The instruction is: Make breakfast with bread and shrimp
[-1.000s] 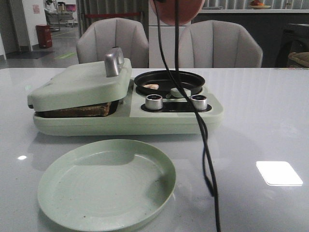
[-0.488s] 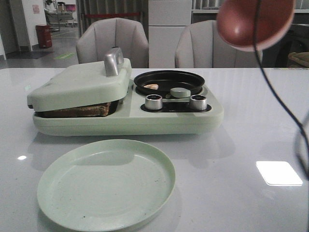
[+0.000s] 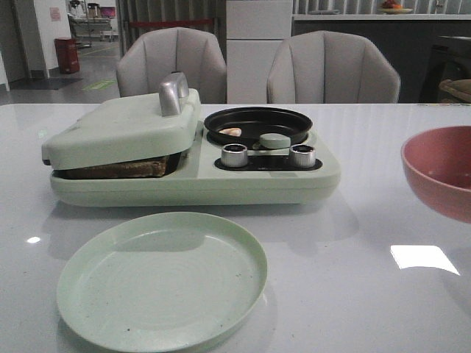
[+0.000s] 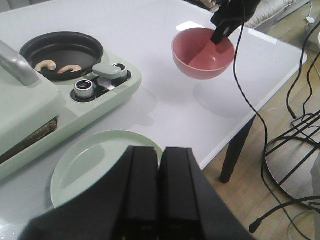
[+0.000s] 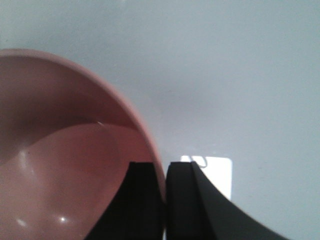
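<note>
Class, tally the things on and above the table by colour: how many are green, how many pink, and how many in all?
Green: 2, the breakfast maker and the plate.
Pink: 1, the bowl, pinched at its rim by the right gripper.
Total: 3

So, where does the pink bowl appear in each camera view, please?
Front view: pink bowl cut by the right edge, right of the green cooker.
Left wrist view: upper middle, held by the right gripper, beyond the cooker's knobs.
Right wrist view: fills the left side, rim between the fingers.
Shared landmark: the white table.
</note>
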Motion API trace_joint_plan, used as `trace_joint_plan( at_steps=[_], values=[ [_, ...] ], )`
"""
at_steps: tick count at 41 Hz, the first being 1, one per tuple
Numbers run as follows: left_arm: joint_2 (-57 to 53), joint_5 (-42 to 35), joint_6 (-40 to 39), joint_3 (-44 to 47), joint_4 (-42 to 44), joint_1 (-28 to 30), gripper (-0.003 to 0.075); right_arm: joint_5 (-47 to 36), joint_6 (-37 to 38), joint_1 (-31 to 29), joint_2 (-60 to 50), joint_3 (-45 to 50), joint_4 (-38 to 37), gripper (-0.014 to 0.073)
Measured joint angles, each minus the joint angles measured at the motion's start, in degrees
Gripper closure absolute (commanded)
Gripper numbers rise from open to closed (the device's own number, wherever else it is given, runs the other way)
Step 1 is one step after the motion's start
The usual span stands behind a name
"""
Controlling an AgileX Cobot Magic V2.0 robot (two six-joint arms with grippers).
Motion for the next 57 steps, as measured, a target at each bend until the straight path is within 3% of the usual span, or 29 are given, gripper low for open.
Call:
trace_joint_plan(
  at_steps=[5, 11, 16, 20, 24, 37, 46, 57],
  values=[
    [0.0, 0.0, 0.0, 0.0, 0.0, 0.0, 0.0621, -1.2, -4.9, -1.0, 2.7, 0.9, 5.4, 0.0578],
    [0.0, 0.0, 0.0, 0.0, 0.0, 0.0, 0.0621, -3.4, -6.2, -1.2, 5.8, 0.9, 6.6, 0.056],
    [0.0, 0.0, 0.0, 0.0, 0.0, 0.0, 0.0621, -5.1, -6.2, -1.2, 7.3, 0.9, 6.6, 0.0425],
    [0.0, 0.0, 0.0, 0.0, 0.0, 0.0, 0.0621, -5.6, -6.3, -1.2, 7.8, 0.9, 6.7, 0.0251],
    [0.0, 0.0, 0.0, 0.0, 0.0, 0.0, 0.0621, -5.8, -6.3, -1.2, 7.8, 0.9, 6.8, 0.0157],
    [0.0, 0.0, 0.0, 0.0, 0.0, 0.0, 0.0621, -5.8, -7.3, 1.6, -1.7, 0.9, 6.7, 0.0159],
    [0.0, 0.0, 0.0, 0.0, 0.0, 0.0, 0.0621, -4.7, -8.2, 12.4, -14.7, 0.9, 6.5, 0.0159],
    [0.0, 0.0, 0.0, 0.0, 0.0, 0.0, 0.0621, 5.6, -5.6, 23.5, -26.2, 2.7, 4.6, 0.0159]
  ],
)
